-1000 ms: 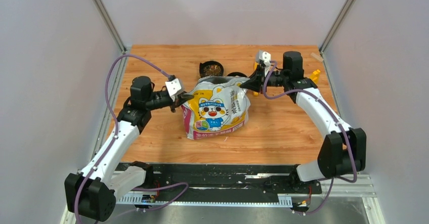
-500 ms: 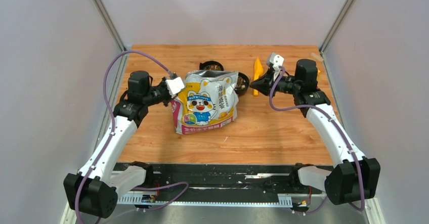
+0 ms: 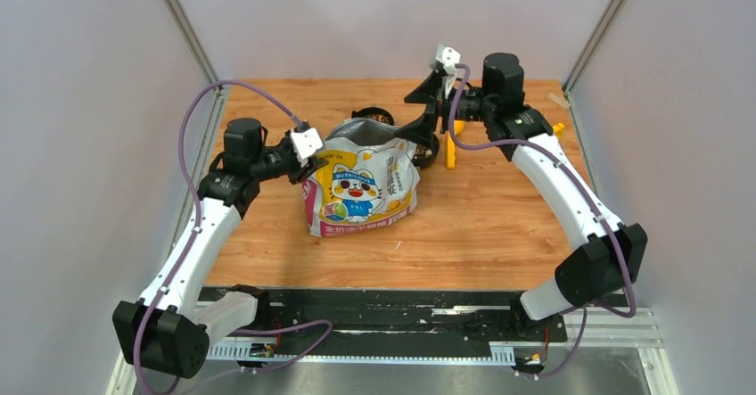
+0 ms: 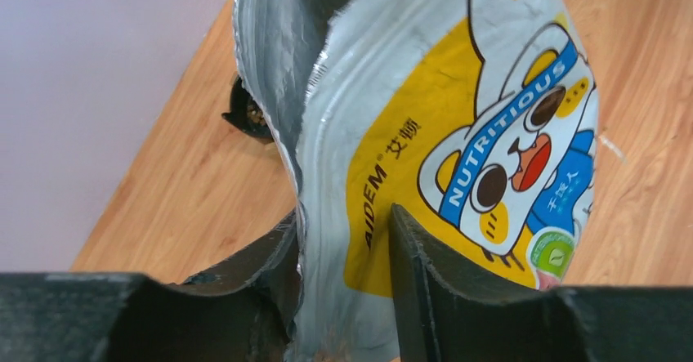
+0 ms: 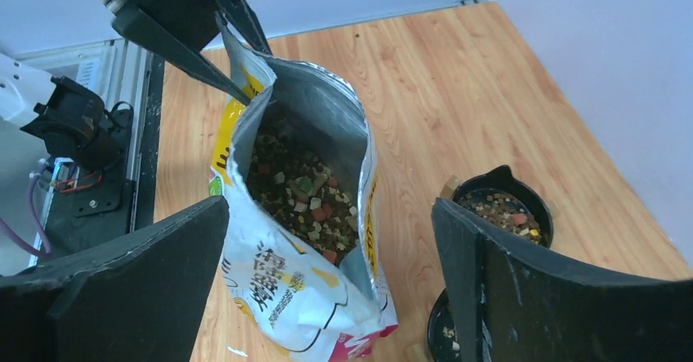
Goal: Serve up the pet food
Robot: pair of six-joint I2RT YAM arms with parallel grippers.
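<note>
The printed bag (image 3: 361,185) stands upright mid-table, its mouth open. Pet food (image 5: 298,194), brown kibble with coloured bits, shows inside it and fills a black bowl (image 5: 502,215) behind the bag. My left gripper (image 4: 343,219) is at the bag's left side seam. Its jaws stand a little apart, with the seam (image 4: 327,297) between them and against the left finger. My right gripper (image 5: 327,272) hangs wide open above the bag's right top corner and holds nothing. From above, the left gripper (image 3: 309,165) touches the bag, while the right gripper (image 3: 412,117) hovers near the bowls.
A second black bowl (image 3: 426,147) sits by the bag's right top corner, and the fuller bowl (image 3: 373,117) lies behind the bag. A yellow scoop (image 3: 451,144) lies right of the bowls. Walls close in the table on both sides.
My right gripper has opened wide and swung back left over the bag's top corner. The left gripper's jaws have parted on the seam. The bag shifted left and back earlier, then stayed.
</note>
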